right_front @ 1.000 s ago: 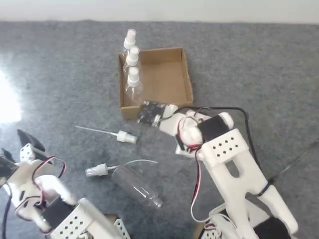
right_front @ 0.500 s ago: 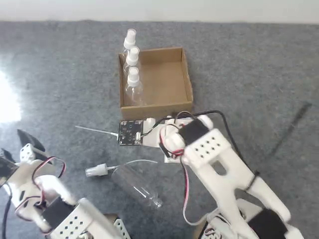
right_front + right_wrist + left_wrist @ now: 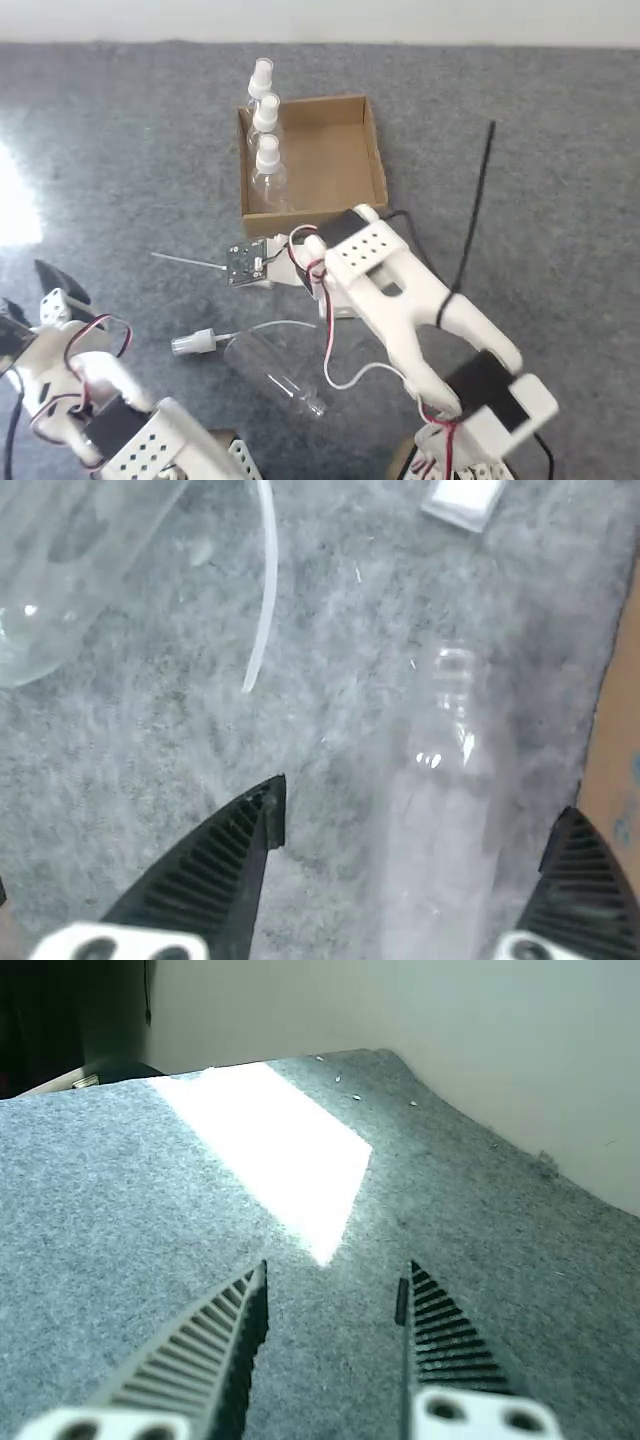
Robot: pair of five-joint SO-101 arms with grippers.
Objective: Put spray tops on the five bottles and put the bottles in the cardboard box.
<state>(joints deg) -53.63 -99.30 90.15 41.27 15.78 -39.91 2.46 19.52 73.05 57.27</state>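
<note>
Three clear bottles with white spray tops stand along one side of the cardboard box. My right arm stretches to the carpet just in front of the box. Its gripper is open, the jaws astride a topless clear bottle lying beside the box wall. Another topless bottle lies nearer the front, with a spray top and its curved tube next to it. A second spray top's thin tube juts out from beside the right wrist. My left gripper is open over bare carpet.
The left arm sits at the front left corner of the grey carpet. A sunlit patch lies ahead of it. A black cable arches up from the right arm. A pale wall borders the far side.
The right arm has swung leftward along the box's front wall, and its wrist now covers the head of the second spray top. The left arm is still.
</note>
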